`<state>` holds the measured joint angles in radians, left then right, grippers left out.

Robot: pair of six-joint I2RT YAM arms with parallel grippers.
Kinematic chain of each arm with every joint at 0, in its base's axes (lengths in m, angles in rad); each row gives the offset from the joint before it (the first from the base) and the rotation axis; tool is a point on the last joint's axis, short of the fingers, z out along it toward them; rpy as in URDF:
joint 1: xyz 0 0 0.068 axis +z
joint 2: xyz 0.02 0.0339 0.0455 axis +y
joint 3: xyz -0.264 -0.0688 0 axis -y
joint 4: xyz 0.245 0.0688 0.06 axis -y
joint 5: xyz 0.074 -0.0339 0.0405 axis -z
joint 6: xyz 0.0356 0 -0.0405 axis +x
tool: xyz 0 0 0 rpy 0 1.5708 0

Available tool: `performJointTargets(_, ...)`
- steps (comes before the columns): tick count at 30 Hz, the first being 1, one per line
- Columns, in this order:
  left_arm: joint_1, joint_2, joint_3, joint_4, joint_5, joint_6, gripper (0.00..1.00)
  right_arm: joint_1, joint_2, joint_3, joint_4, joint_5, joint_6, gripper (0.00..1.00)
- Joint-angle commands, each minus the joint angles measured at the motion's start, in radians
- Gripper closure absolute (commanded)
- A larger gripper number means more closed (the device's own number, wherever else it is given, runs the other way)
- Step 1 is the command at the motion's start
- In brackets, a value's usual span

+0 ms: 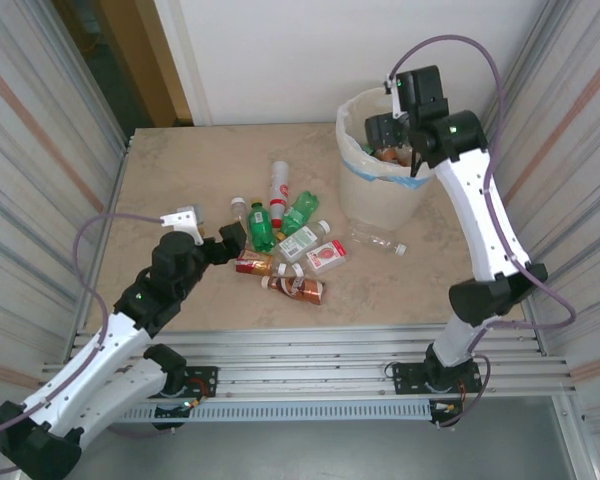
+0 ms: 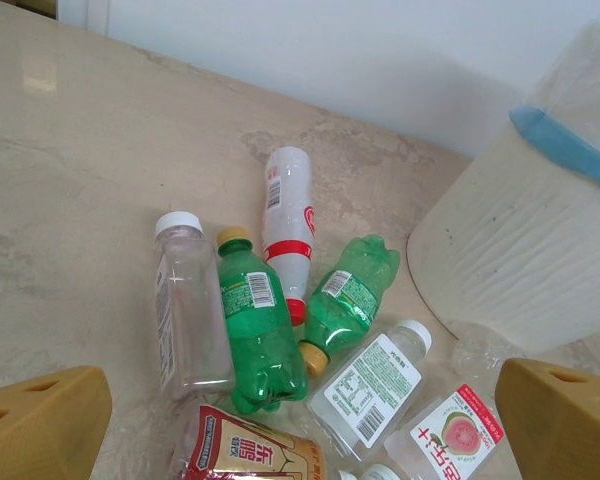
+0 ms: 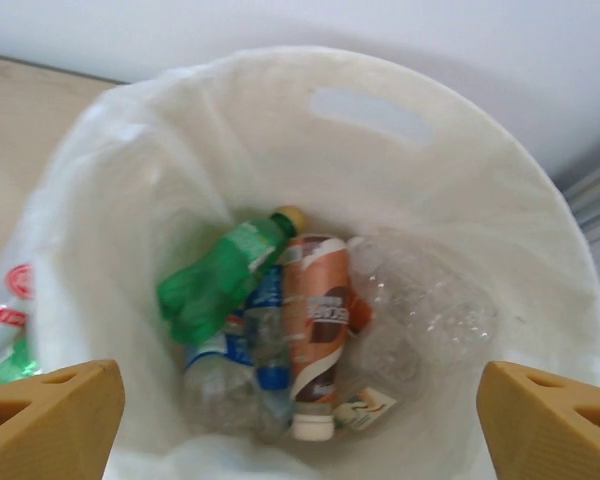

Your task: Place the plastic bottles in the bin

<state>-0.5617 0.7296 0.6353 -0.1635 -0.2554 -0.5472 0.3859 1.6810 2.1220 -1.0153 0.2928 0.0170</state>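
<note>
From above you see both arms at once. Your left end effector (image 1: 230,240) hovers at the near-left edge of the heap of plastic bottles (image 1: 285,245) in the middle of the tabletop (image 1: 180,170). Your right end effector (image 1: 388,130) hangs over the mouth of the bin (image 1: 380,200) at the far right. One clear bottle (image 1: 377,240) lies on its side at the bin's near foot.

The left wrist view gives you the labels. A clear white-capped bottle (image 2: 185,310) lies against a green bottle with a yellow cap (image 2: 255,330). Beyond them lies a white bottle with red bands (image 2: 288,225), and to the right a second green bottle (image 2: 350,300). A square-sided clear bottle (image 2: 375,385) lies nearer. The tan wedge-shaped fingers (image 2: 40,425) stand wide apart at the bottom corners, clamped on nothing. The tabletop is glossy, marbled beige, and the bin wall is cream with a blue bag edge (image 2: 565,150).

The right wrist view looks straight down into the bin. A crinkly translucent white liner (image 3: 100,200) holds a dimpled green bottle (image 3: 220,285), a brown-labelled bottle (image 3: 315,330), a blue-labelled one (image 3: 267,340) and a crumpled clear one (image 3: 420,320). That end effector's wedges are also spread wide and hold nothing.
</note>
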Motion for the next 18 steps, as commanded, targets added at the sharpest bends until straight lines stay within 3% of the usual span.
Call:
performJointTargets(1, 0.008, -0.028, 0.026, -0.029, -0.008, -0.005, 0.01, 0.065, -0.112, -0.109, 0.062, 0.055, 0.026, 0.06)
performJointTargets(10, 0.009, -0.054, 0.008, -0.093, -0.033, -0.038, 0.01, 0.279, -0.376, -0.507, 0.126, 0.015, 0.2, 0.0)
performJointTargets(18, 0.008, -0.057, -0.014, -0.141, -0.071, -0.085, 0.01, 0.486, -0.442, -0.697, 0.123, 0.048, 0.304, 0.02)
